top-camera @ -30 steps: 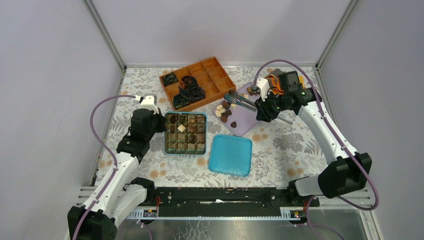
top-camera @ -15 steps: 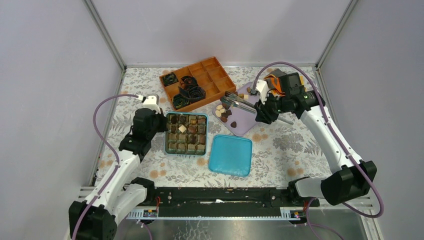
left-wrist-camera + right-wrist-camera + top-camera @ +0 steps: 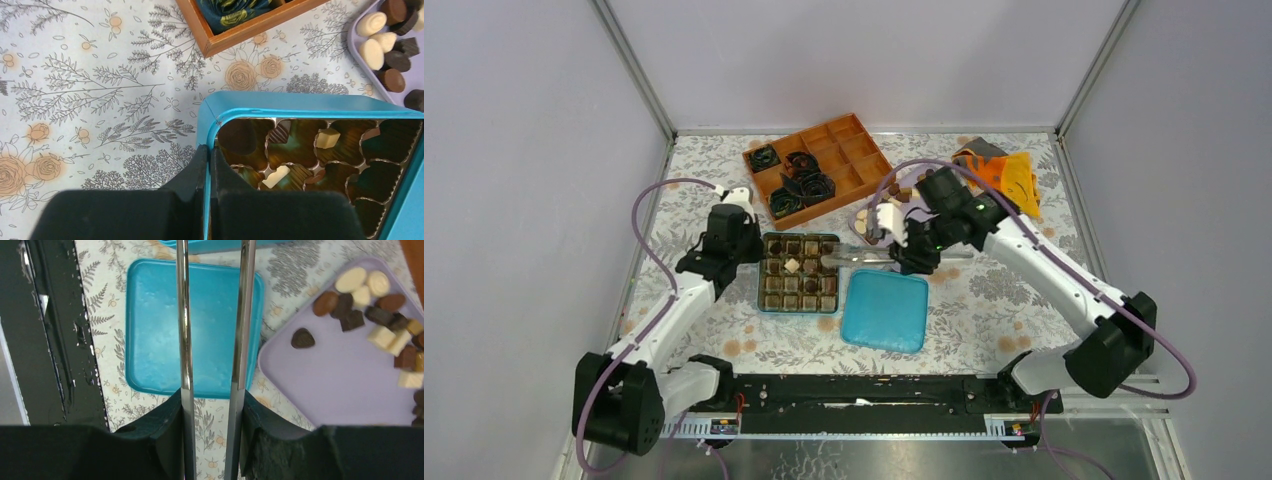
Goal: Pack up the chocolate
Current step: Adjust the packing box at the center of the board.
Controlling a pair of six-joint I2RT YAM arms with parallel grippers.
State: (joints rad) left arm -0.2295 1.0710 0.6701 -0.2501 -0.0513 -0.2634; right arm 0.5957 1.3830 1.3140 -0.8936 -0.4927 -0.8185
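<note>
Long polished steel tongs [image 3: 182, 340] gleam in the right pincer's [image 3: 212, 405] matt black plastic fingers [image 3: 160, 425]; beyond the pincer, a square glossy teal lid [image 3: 150, 330] (faintly pebbled).

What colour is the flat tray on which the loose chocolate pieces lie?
The tray is pale lilac; the right wrist view shows it best.

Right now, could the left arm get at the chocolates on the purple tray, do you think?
Probably not. The left gripper is shut on a wall of the teal box, and the chocolates on the purple tray lie beyond its far side. It would have to let go first.
</note>
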